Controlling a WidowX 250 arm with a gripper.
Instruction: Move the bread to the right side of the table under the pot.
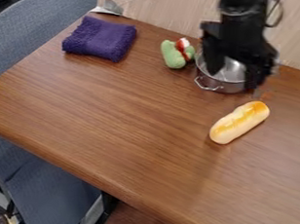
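Your gripper (232,74) hangs over the pot (222,85), its two fingers spread wide and nothing grasped between them; you can't tell from here whether either one touches the rim. Your bread (239,123) lies apart from the gripper, at about five o'clock from the pot, one end pointing between one and two. Toward ten o'clock from the pot sit the toy (173,56) and, farther out, the cloth (99,38).

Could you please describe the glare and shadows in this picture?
Camera view: bright reflections on the metal pot, a soft pale sheen on the table right of the bread, and a faint, soft-edged shadow nearer the camera.
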